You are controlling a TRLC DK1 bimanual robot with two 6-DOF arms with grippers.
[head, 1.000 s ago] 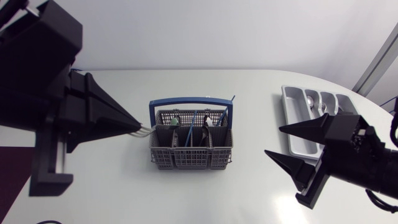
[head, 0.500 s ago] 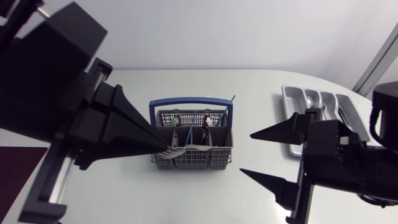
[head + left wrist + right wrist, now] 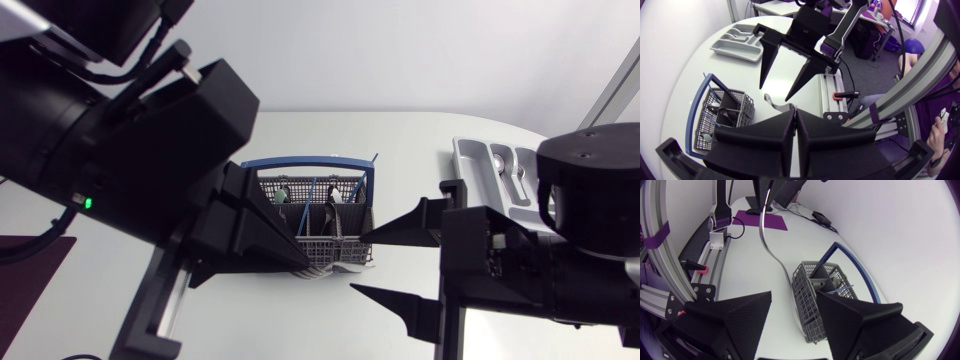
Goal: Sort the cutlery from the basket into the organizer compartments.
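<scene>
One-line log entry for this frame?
left gripper: shut on silver metal cutlery piece | right gripper: open, fingertips near its free end | grey mesh basket with blue handle: cutlery inside | grey organizer tray: holds cutlery

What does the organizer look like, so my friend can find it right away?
Start at the white table and go to its far right side. The organizer there is a low, light-grey tray split into long compartments. Unlike the mesh basket in the middle, it has solid walls and no blue handle.

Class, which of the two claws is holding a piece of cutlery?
The left claw, shut on a silver utensil; the right claw is open and empty.
</scene>
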